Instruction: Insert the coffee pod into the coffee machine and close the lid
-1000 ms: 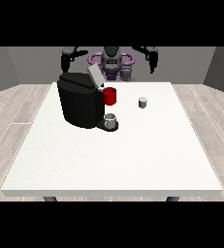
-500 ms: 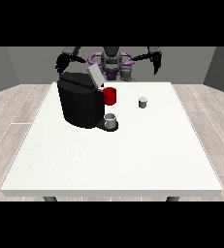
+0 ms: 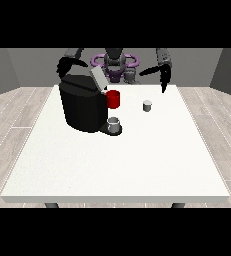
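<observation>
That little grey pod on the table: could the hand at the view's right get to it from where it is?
Probably yes. The hand at the view's right hangs just behind the pod, with only bare table between them.

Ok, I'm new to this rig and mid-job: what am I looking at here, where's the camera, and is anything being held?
The camera stands across the white table and faces the robot, so its arms reach towards you. On the table: a black coffee machine with its lid raised, a red part at its side, a grey cup under the spout, and the small grey coffee pod standing apart. The robot hand at the view's right hangs behind the pod with straight fingers, holding nothing. The other robot hand hovers behind the machine.
</observation>
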You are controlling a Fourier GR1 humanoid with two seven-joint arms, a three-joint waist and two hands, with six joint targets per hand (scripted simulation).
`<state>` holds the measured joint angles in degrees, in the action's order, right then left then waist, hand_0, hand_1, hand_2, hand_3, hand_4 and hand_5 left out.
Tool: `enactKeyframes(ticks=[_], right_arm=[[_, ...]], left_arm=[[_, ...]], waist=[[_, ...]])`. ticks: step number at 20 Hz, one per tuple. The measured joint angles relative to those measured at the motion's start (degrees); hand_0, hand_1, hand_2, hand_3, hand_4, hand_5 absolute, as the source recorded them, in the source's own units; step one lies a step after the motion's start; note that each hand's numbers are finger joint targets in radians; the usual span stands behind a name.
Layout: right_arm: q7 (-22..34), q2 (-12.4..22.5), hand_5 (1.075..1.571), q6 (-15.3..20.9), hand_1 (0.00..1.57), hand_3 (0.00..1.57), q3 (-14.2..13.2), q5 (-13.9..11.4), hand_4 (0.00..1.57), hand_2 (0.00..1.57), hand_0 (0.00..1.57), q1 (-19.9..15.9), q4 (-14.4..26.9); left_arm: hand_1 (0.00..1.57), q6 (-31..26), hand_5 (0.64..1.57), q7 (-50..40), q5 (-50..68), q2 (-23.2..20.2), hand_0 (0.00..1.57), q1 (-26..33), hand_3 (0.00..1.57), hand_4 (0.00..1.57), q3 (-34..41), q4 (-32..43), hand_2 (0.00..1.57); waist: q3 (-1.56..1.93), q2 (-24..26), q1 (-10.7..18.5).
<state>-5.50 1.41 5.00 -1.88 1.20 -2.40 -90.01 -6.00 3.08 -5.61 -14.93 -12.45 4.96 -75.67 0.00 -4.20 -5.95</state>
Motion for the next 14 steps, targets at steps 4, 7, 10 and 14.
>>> enactKeyframes(ticks=[4, 7, 10, 14], right_arm=[[-0.42, -0.29, 1.571, 0.48, 0.00, 0.00, 0.00, 0.24, 0.34, 0.00, 0.00, -2.69, 1.37], [1.36, -0.70, 1.571, 1.57, 0.00, 0.00, 1.19, -0.39, 0.35, 0.00, 0.00, -3.93, 0.89], [0.63, -0.21, 1.571, 1.75, 0.00, 0.00, 0.04, -0.27, 0.39, 0.00, 0.00, -4.36, 2.96], [1.90, 0.49, 1.571, 1.88, 0.00, 0.00, -0.46, -0.63, 0.39, 0.00, 0.00, -5.60, 5.15]], left_arm=[[0.00, 0.12, 1.571, -1.19, -0.93, -0.56, 0.00, -4.50, 0.00, 0.00, 0.90, 5.49, 0.00], [0.00, -0.16, 1.571, -0.31, -1.82, -2.05, 0.00, -7.20, 0.00, 0.00, 2.09, 10.74, 0.00], [0.00, 0.05, 1.571, 0.41, -3.66, -2.04, 0.00, -7.83, 0.00, 0.00, 1.45, 13.91, 0.00], [0.00, 0.75, 1.571, 0.42, -6.69, -1.97, 0.00, -9.53, 0.00, 0.00, 0.01, 17.49, 0.11]], waist=[[-0.01, -2.51, -0.35], [-0.01, -3.67, -0.95], [-0.01, -3.88, -0.42], [-0.01, -4.09, -0.14]])
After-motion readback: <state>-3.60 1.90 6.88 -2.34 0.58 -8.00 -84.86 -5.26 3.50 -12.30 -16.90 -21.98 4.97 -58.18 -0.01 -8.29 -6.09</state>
